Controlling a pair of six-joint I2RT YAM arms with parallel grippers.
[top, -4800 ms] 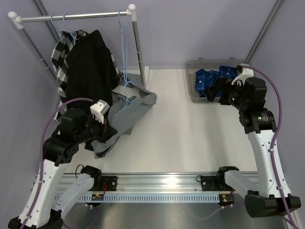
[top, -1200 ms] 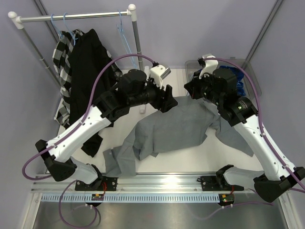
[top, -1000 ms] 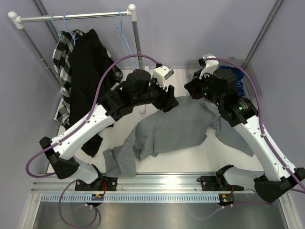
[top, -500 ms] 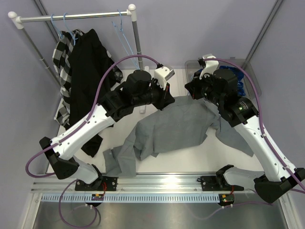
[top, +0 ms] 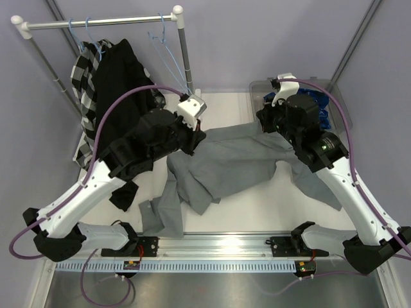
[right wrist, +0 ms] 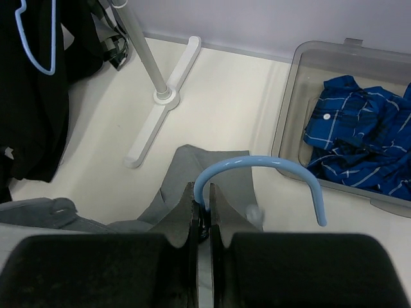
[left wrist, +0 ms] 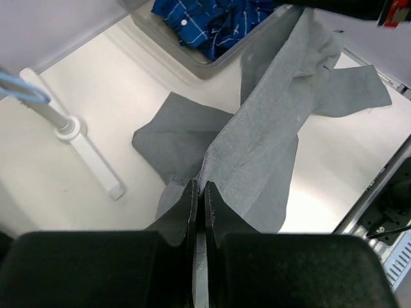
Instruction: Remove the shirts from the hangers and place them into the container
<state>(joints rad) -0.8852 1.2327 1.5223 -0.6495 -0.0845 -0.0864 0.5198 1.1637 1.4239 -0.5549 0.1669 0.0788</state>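
Left hand [left wrist: 198, 190] — tight on grey shirt [left wrist: 257, 154]

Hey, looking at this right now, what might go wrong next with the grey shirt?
The left fingers pinch only a thin fold of the plain grey fabric shirt; it may slip free. The right fingers grip the thin light-blue wire hanger by its hook, seemingly inside the collar; pulling apart could snag. Trailing sleeves may drape over the rim of the clear plastic container.
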